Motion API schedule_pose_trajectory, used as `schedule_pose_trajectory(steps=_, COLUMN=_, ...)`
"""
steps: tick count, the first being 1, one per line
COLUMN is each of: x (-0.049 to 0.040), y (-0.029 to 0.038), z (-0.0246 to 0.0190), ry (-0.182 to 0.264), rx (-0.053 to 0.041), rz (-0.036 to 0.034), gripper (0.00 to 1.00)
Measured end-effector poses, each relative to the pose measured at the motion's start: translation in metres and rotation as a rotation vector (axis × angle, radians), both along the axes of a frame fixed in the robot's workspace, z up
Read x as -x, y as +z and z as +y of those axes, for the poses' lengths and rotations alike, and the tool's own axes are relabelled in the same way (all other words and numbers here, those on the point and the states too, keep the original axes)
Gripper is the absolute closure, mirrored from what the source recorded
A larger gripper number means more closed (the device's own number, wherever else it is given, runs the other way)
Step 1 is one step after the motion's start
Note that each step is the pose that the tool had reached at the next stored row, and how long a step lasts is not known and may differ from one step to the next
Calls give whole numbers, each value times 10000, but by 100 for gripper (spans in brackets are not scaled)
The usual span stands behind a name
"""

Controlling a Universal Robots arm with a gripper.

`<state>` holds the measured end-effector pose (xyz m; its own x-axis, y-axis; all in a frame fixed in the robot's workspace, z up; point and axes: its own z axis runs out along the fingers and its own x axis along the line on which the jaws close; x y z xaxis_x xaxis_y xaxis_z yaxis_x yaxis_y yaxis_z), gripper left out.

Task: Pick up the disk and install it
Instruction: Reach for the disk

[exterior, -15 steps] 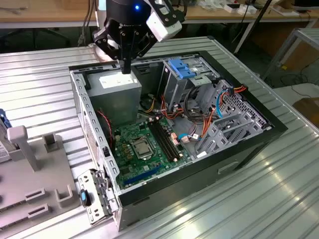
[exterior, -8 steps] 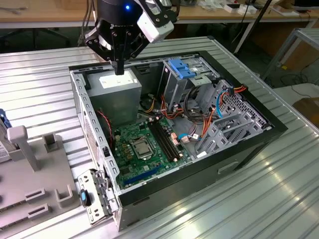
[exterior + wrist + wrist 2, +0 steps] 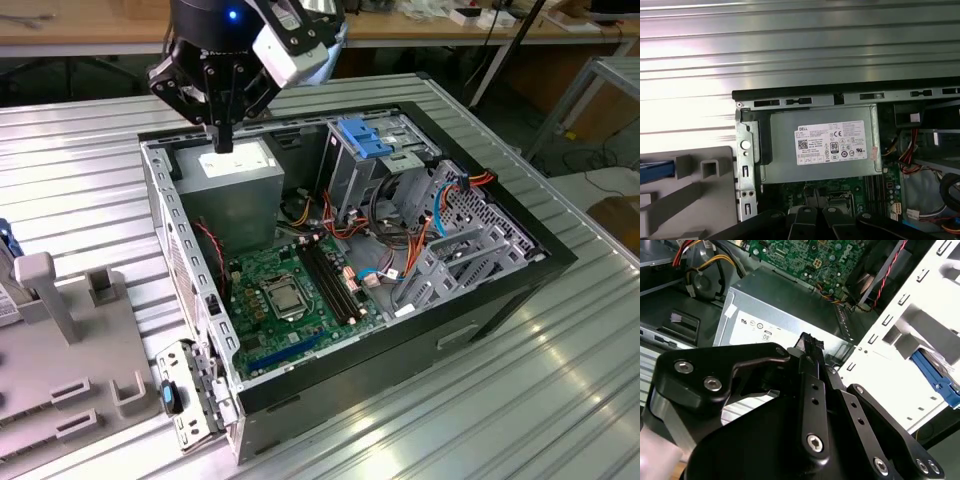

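Hand [image 3: 222,140] above power-supply box [image 3: 245,200]

Open computer case [image 3: 455,322] lying flat on ribbed metal table [image 3: 560,390]. Inside: grey power supply box [image 3: 235,195] with white label in the far corner, green motherboard [image 3: 290,285] just beside it, metal drive cage [image 3: 375,170] with blue latch [image 3: 362,138] on top, red and orange cables [image 3: 342,228] bundled below the cage. Grey plastic stand [image 3: 60,340] on the table at the exterior view's left, near the case.
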<state>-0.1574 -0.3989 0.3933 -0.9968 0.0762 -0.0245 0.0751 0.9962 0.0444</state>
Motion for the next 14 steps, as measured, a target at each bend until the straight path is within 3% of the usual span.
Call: schedule_pose_trajectory(steps=14, x=191, y=0, z=0, ry=0, rx=1, rz=1, gripper=89)
